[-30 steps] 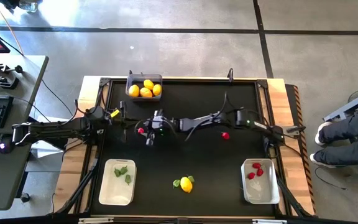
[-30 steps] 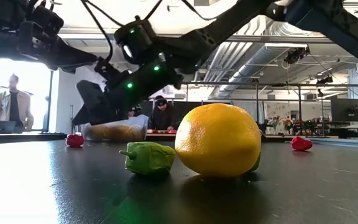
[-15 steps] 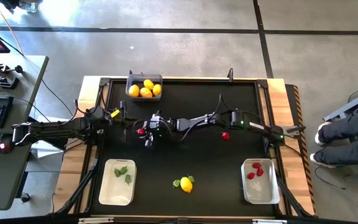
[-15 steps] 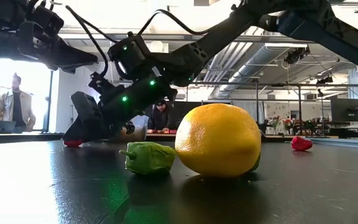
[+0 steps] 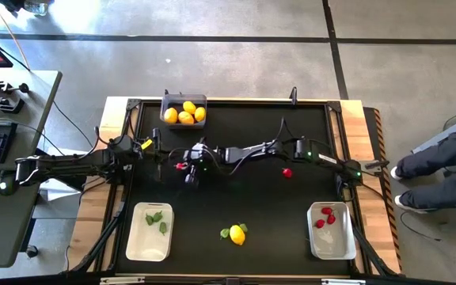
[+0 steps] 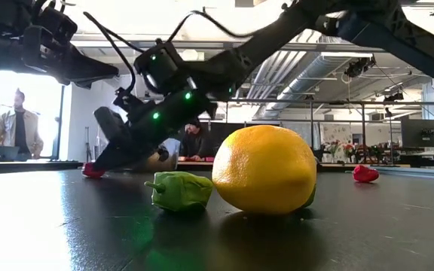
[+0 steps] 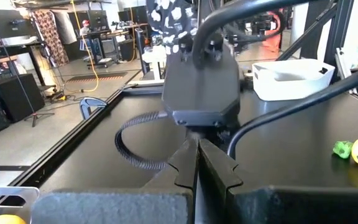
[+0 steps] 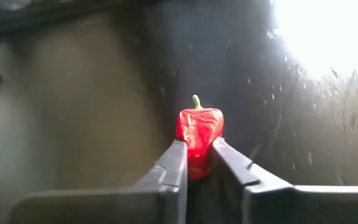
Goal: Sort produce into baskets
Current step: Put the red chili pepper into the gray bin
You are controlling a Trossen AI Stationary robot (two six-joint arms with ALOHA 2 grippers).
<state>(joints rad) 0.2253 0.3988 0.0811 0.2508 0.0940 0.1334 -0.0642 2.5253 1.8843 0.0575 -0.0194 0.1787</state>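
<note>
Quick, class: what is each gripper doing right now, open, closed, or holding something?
Left gripper: closed, holding nothing, at the table's left edge.
Right gripper: closed on a red pepper.

We see a black table top point(image 5: 236, 198) carrying three baskets: a dark grey basket point(image 5: 184, 100) far left, a white basket point(image 5: 149, 232) near left, another white bin point(image 5: 330, 231) near right. Loose on it lie a lemon point(image 5: 237, 234) with a green piece point(image 5: 225, 233) touching and a red piece point(image 5: 287, 172) right of centre; a red pepper point(image 5: 180, 166) left of centre is in the right gripper's jaws.
</note>
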